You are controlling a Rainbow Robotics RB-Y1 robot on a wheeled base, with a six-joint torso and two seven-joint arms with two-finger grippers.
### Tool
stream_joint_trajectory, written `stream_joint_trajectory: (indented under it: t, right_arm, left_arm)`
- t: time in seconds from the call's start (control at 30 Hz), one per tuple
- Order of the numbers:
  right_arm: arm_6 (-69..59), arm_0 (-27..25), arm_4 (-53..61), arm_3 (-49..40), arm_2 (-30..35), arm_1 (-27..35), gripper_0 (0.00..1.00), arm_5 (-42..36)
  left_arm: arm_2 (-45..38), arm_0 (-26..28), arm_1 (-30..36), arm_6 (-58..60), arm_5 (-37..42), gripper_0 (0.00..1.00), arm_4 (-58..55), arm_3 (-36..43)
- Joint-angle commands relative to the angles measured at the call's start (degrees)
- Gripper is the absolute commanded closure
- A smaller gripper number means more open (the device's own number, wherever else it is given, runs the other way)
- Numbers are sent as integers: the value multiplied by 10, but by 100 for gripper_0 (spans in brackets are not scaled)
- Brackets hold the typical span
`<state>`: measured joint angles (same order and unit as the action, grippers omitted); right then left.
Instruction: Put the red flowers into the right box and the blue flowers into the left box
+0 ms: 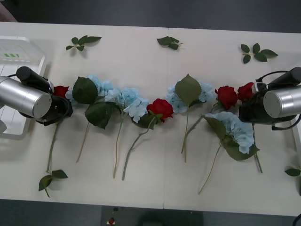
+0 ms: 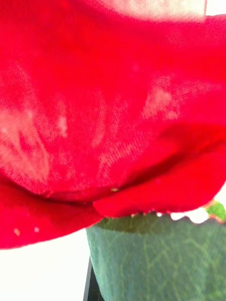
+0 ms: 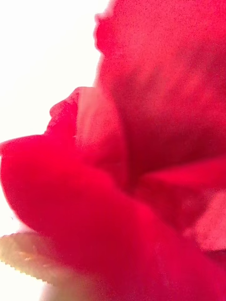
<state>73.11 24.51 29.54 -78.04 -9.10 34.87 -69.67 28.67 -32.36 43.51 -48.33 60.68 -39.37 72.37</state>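
Both end effectors are sitting at red flowers, left end effector [image 1: 60, 107] on the far-left rose [image 1: 60, 91], right end effector [image 1: 248, 110] on the far-right rose [image 1: 245, 91], finger state not discernible; next, each is needing a confirmed grip before carrying to the right box.

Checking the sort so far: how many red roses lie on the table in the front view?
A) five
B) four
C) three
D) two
B: four red roses lie there, beside the left gripper, mid-table, and two near the right gripper.

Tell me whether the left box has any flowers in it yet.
None visible. The left box, partly in view, shows bare white ribbing, and the blue flowers lie on the table.
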Motion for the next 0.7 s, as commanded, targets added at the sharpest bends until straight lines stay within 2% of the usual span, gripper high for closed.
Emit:
stream_joint_trajectory:
  t: [0.03, 0.3, 0.53, 0.7]
  right_arm:
    - [-16, 13, 6, -60, 25, 39, 100, -21]
    - [-2, 13, 19, -123, 100, 68, 100, -88]
    - [16, 13, 60, -134, 199, 110, 100, -155]
    - [34, 13, 32, -128, 236, 151, 100, -176]
  left_arm:
    - [-5, -15, 12, 9, -2, 100, -1, 0]
    - [-46, -15, 37, 2, 18, 100, -34, 57]
    - [-107, -15, 67, 2, 32, 100, -114, 162]
    - [-151, -15, 78, 3, 24, 100, -162, 240]
